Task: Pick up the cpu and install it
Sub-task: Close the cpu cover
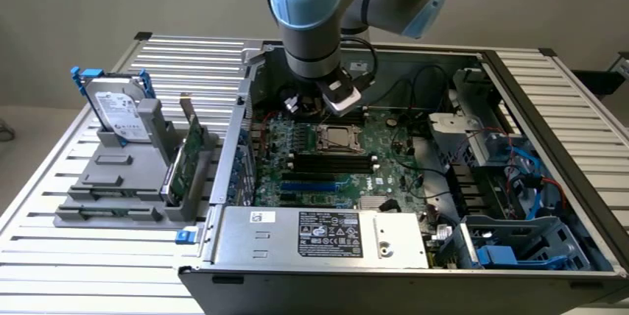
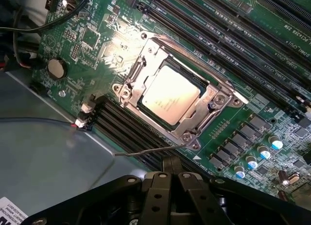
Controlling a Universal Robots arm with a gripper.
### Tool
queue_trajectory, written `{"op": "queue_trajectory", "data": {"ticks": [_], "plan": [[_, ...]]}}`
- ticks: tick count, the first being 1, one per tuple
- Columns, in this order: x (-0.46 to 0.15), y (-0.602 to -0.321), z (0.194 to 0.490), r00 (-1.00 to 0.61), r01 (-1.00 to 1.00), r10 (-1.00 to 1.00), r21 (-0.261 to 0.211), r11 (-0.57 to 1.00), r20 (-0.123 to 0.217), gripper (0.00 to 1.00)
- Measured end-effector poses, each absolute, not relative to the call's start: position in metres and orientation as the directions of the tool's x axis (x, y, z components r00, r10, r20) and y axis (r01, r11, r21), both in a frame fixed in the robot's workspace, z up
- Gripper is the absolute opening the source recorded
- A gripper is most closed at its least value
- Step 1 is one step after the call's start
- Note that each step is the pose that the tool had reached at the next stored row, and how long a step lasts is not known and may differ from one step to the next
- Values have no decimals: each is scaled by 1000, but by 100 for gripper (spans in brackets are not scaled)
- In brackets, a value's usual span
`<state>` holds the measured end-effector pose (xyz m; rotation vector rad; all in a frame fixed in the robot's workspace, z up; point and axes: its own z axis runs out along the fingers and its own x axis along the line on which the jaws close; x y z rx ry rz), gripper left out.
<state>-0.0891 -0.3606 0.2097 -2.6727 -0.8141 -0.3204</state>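
Over socket frame (image 2: pixel 214 96), gripper (image 2: pixel 171 163) hovers, fingers (image 2: pixel 156 188) pressed together, empty; cpu (image 2: pixel 170 94) lies flat inside frame, apparently seated.

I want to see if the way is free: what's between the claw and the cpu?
In the wrist view, the shut claw sits apart from the cpu. Between them lie the metal socket frame and a thin lever rod.

The cpu (image 2: pixel 170 95) has a pale silvery top with a faint tan cast. Its socket frame (image 2: pixel 216 102) is bright bare metal, set on a green motherboard (image 2: pixel 92 45) lined with black memory slots (image 2: pixel 228 40). The gripper (image 2: pixel 171 166) is black. The arm (image 1: pixel 306 6) is pale blue and grey, and the worktop (image 1: pixel 59 263) is ribbed silver-white.
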Motion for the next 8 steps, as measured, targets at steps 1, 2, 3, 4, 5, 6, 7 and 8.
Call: {"op": "queue_trajectory", "data": {"ticks": [1, 2, 3, 4, 5, 6, 7, 8], "plan": [[-89, -360, 209, 811, 573, 498, -243, -783, 307, 11], [-89, -360, 209, 809, 574, 498, -241, -783, 311, 11], [-89, -360, 208, 807, 576, 498, -238, -782, 317, 11], [-89, -360, 208, 805, 577, 498, -233, -782, 322, 11], [-89, -359, 208, 802, 579, 498, -229, -782, 329, 11], [-89, -359, 207, 800, 581, 498, -224, -782, 336, 11], [-89, -358, 207, 796, 583, 498, -219, -782, 343, 11], [-89, -357, 206, 794, 585, 498, -214, -782, 349, 11]]}}
